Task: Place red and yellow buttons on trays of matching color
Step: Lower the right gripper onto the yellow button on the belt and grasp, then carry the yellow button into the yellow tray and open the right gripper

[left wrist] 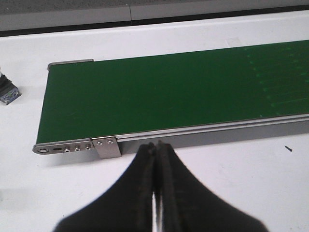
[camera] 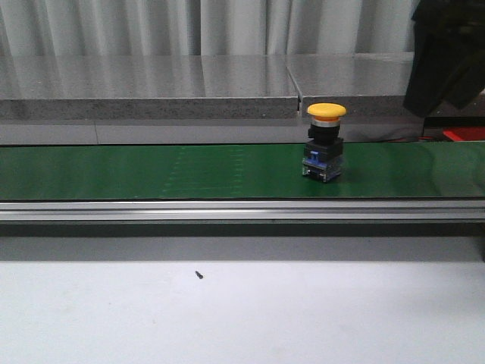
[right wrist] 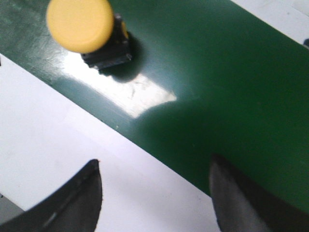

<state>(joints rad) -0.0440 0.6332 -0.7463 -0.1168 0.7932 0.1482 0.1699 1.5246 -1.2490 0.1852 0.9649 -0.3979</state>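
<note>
The yellow button (camera: 326,142) stands upright on the green conveyor belt (camera: 151,171), a red tray partly in view, with the right hand (right wrist: 154,193) spread wide near it, apparently readied for pickup, while the left hand (left wrist: 155,193) is pressed together, idle near the belt's end.

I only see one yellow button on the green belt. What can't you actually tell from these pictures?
- Trays: only part of a red one shows, so where the yellow one stands is unknown.
- Red button: none visible.
- Object at the left wrist view's edge: cut off, unidentifiable.
- Speck on the white table in the front view: too small to name.
- Yellow button: blurred in the right wrist view.
- Left arm: outside the front view.
</note>
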